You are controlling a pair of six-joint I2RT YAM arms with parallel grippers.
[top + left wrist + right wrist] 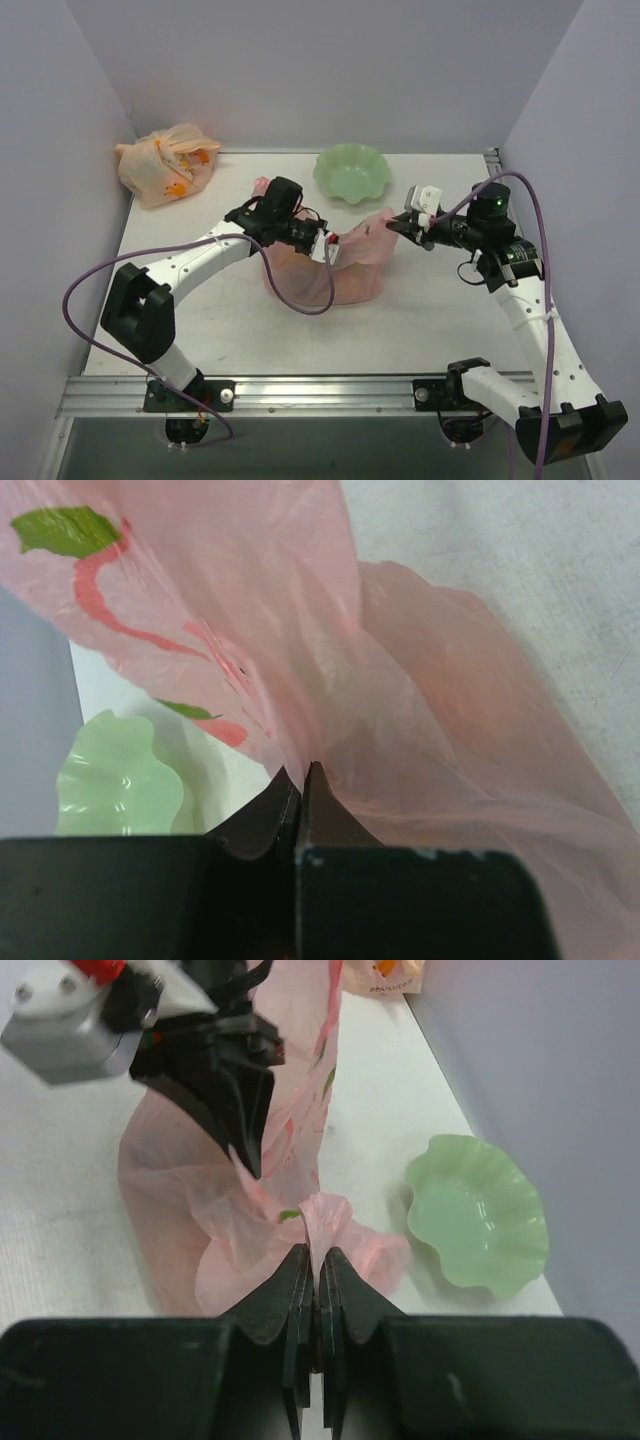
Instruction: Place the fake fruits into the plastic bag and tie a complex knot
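Note:
The translucent pink plastic bag (340, 268) lies in the middle of the table, stretched between both grippers. My left gripper (330, 246) is shut on its film near the middle; in the left wrist view (302, 772) the film (420, 710) runs up from the closed tips. My right gripper (396, 224) is shut on the bag's right handle; in the right wrist view (318, 1257) a pinched fold of the bag (250, 1230) rises from the tips, with the left gripper (245, 1155) beyond. The green bowl (351, 171) holds no fruit. No fake fruits show clearly; the bag hides what it holds.
A pale orange tied bag (166, 162) with orange pieces sits at the back left corner. The green bowl also shows in the left wrist view (112, 780) and the right wrist view (478, 1210). Walls close the table on three sides.

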